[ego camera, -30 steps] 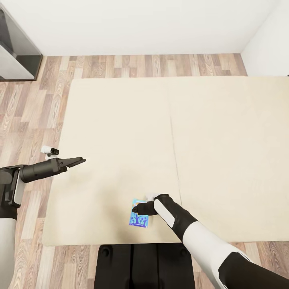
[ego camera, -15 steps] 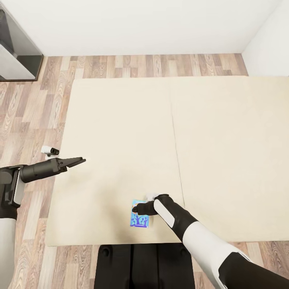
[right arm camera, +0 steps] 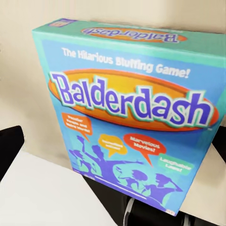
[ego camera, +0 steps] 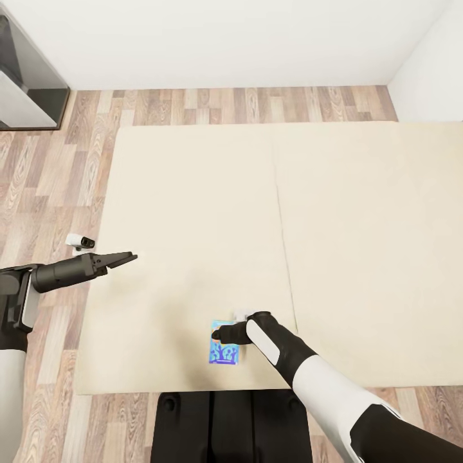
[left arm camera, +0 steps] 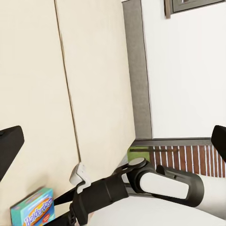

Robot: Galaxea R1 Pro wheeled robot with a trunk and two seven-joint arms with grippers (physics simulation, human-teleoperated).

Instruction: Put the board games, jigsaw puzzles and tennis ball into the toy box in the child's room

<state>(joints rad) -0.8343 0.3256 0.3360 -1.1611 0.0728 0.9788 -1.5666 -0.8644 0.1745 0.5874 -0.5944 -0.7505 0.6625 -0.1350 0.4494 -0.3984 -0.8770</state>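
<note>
**Blue Balderdash box at the right gripper over the bed**

A white-walled room with a wood plank floor point(ego camera: 58, 167) surrounds a low wide bed with a plain beige mattress point(ego camera: 193, 212), a seam running down its middle. In the left wrist view a grey headboard strip point(left arm camera: 136, 70) borders the mattress on its far side. A dark grey cabinet point(ego camera: 26, 77) stands at the far left corner of the head view.

The bright blue flat rectangular board game box point(ego camera: 223, 350) is over the mattress close to its near edge, just left of the seam. Seen from the right wrist, its cover point(right arm camera: 127, 113) reads "Balderdash" in purple letters on an orange oval, with "The Hilarious Bluffing Game!" in white above. Small speech bubbles below carry print; "Marvelous Movies!" can be made out, the others are too blurred to read. The name repeats on the teal upper side panel. Purple cartoon silhouettes fill the lower cover.

The right gripper point(ego camera: 222, 334) sits over the upper edge of the box, the white and black forearm reaching in from the lower right. Whether its fingers are touching the box cannot be told.

The left gripper point(ego camera: 125, 258) hovers above the bed's left edge, well apart from the box, its dark fingers spread wide open, seen edge-on in the head view.
</note>
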